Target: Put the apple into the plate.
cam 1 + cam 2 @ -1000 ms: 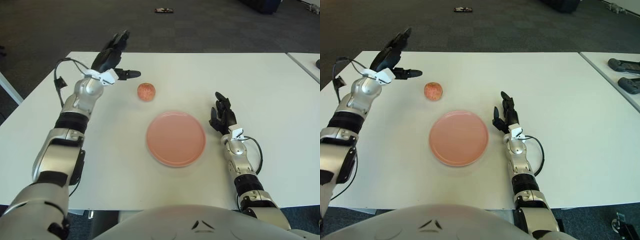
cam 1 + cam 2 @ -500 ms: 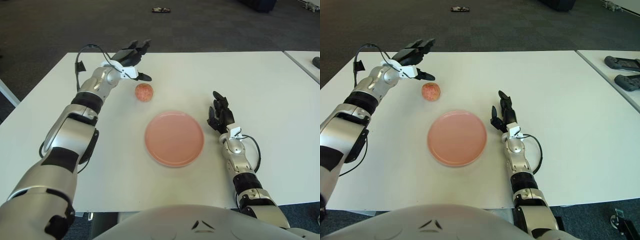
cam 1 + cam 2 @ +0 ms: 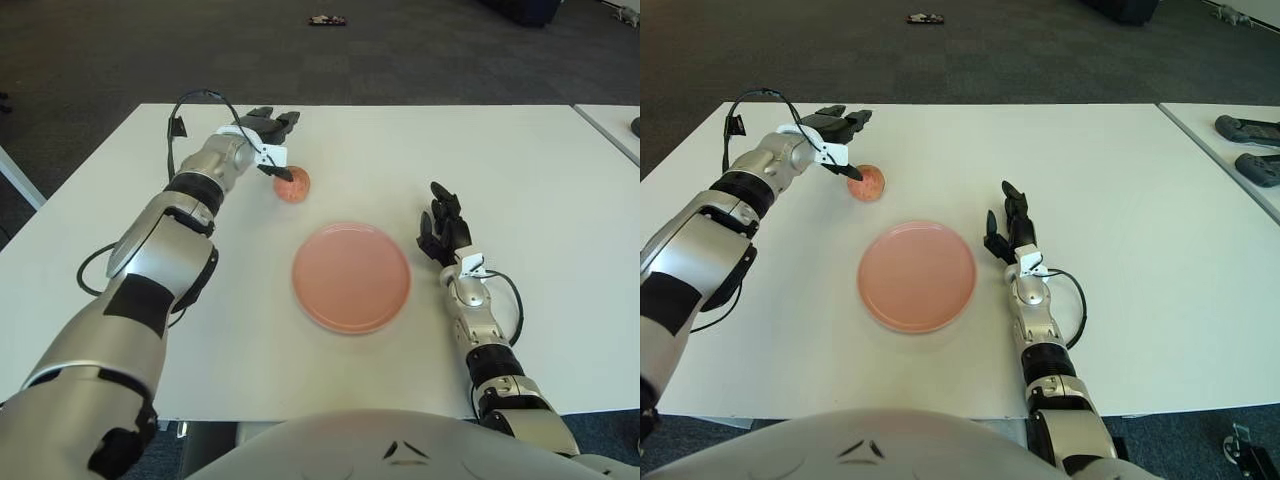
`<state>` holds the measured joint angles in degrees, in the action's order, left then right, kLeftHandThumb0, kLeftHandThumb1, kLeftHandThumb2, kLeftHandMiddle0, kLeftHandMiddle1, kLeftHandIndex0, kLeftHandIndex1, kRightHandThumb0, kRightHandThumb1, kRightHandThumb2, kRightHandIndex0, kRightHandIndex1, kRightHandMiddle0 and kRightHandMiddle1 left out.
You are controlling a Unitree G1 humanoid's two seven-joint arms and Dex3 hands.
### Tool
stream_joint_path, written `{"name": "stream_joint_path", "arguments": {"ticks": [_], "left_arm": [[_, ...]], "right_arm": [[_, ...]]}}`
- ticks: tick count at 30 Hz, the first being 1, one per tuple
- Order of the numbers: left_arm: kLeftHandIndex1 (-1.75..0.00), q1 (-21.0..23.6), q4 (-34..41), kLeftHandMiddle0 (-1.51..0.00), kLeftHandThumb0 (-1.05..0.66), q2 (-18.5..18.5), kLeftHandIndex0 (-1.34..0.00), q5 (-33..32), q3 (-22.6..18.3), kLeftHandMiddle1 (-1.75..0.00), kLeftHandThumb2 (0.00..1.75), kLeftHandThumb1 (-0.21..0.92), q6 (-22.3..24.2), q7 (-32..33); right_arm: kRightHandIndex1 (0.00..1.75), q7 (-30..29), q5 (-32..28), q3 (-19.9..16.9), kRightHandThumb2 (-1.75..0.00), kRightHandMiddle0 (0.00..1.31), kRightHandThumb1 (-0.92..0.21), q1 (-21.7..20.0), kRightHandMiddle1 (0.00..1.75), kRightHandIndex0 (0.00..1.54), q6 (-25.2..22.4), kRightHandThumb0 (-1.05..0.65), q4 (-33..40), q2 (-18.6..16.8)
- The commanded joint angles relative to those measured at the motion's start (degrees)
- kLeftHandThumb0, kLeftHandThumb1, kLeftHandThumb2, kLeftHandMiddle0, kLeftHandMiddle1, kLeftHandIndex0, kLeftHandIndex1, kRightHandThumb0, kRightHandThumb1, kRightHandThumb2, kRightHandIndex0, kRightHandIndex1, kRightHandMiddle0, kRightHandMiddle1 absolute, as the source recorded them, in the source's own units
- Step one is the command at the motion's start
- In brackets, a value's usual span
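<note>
**Left hand at the apple, plate still bare**

The apple point(image 3: 292, 184) sits on the white table point(image 3: 540, 170), a little beyond the pink plate point(image 3: 351, 277) and toward its left edge, apart from the rim and not in the dish. The plate lies flat near the middle of the table.

The left hand point(image 3: 262, 138) reaches in from the left and is just beside the apple on its far-left side. Its fingers point(image 3: 845, 119) are spread apart and extended above and past the fruit, while the thumb points down toward the apple's top-left edge, at or very near its skin. The fingers are not closed around the fruit, and the apple rests on the table.

The right hand point(image 3: 441, 229) shows just to the right of the plate, its dark fingers loosely extended and slightly apart, holding nothing.

At the far right edge of the right eye view, two dark controllers point(image 3: 1250, 150) lie on a neighbouring table. A small dark object point(image 3: 328, 20) lies on the floor beyond the table.
</note>
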<state>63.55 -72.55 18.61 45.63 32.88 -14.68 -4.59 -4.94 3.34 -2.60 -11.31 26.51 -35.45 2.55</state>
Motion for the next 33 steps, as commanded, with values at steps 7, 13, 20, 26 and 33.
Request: {"name": "stream_joint_path", "arguments": {"ticks": [7, 13, 20, 26, 33], "left_arm": [[0.0, 2.15, -3.18, 0.0, -1.05, -2.56, 0.0, 1.84, 3.59, 0.0, 0.08, 0.82, 1.07, -1.54], [0.0, 2.41, -3.67, 0.0, -1.05, -3.4, 0.0, 3.32, 5.81, 0.0, 0.07, 0.82, 1.66, -3.4], [0.0, 2.13, -4.06, 0.0, -1.05, -3.71, 0.0, 4.32, 7.66, 0.0, 0.06, 0.81, 2.54, -4.01], [0.0, 0.92, -4.67, 0.0, -1.05, -4.31, 0.0, 4.4, 8.21, 0.0, 0.06, 0.82, 3.92, -2.9], [0.0, 0.29, -4.91, 0.0, -1.05, -4.76, 0.0, 4.43, 8.42, 0.0, 0.07, 0.85, 4.6, -1.59]], "right_arm": [[0.1, -0.48, -0.59, -0.71, -0.79, 0.0, -0.92, 1.18, 0.41, 0.19, -1.62, -0.65, -3.62, -0.64], [0.1, -0.83, -0.68, -0.91, -0.8, 0.0, -0.92, 0.88, 0.43, 0.19, -1.35, -0.64, -4.43, -0.73], [0.1, -1.37, -0.65, -1.11, -0.79, 0.0, -0.92, 0.61, 0.43, 0.19, -1.05, -0.64, -5.13, -0.96], [0.11, -1.87, -0.61, -1.36, -0.79, 0.0, -0.92, 0.5, 0.43, 0.19, -0.96, -0.64, -5.48, -1.02], [0.11, -1.81, -0.8, -1.63, -0.79, 0.0, -0.92, 0.22, 0.45, 0.19, -0.82, -0.63, -6.37, -0.82]]}}
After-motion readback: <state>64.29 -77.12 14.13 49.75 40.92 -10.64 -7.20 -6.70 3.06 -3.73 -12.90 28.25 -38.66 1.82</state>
